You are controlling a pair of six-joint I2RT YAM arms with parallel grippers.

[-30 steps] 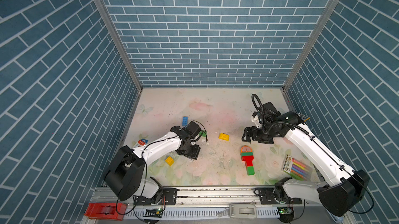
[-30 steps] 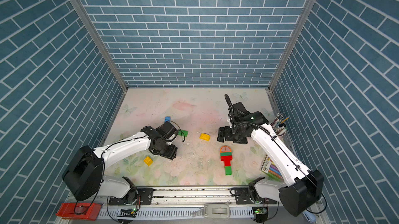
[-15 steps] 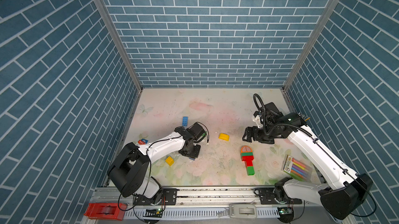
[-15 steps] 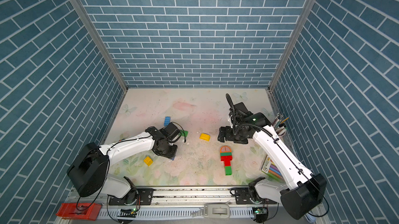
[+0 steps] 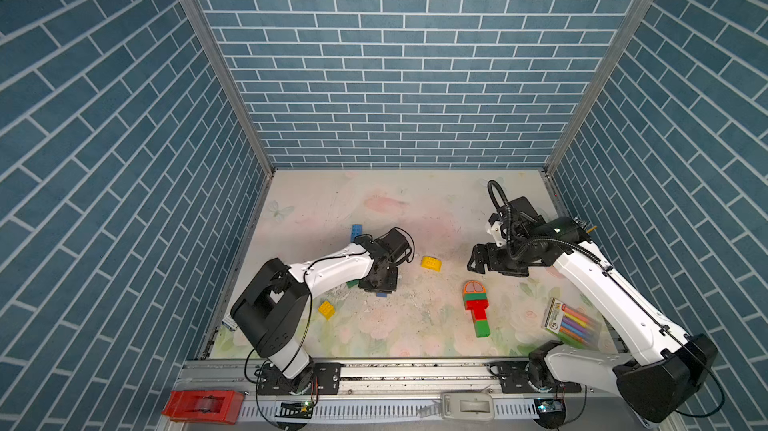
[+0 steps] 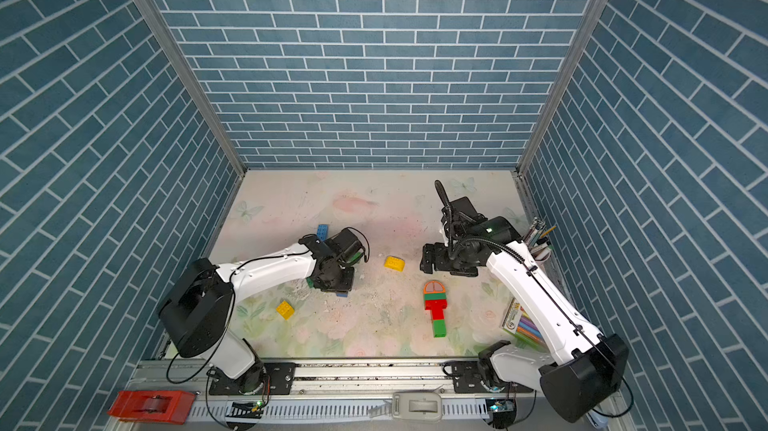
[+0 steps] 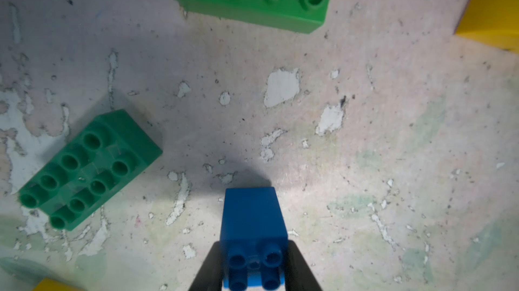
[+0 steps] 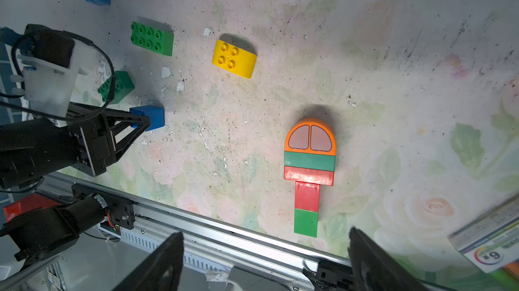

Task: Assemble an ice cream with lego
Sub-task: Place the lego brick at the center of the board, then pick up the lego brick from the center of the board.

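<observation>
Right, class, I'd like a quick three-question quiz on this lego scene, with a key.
1. True or false: the left claw is shut on the small blue brick.
2. What colour is the domed end of the assembled ice cream lying flat? A orange, B yellow, C blue.
3. Fill in: the right claw is ___, holding nothing.
Key: 1 true; 2 A; 3 open.

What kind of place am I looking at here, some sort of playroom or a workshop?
Most likely a robot test booth, not a playroom. The left arm and right arm are mounted on a metal rail; brick-print walls box in a flowery table strewn with toy bricks.
</observation>
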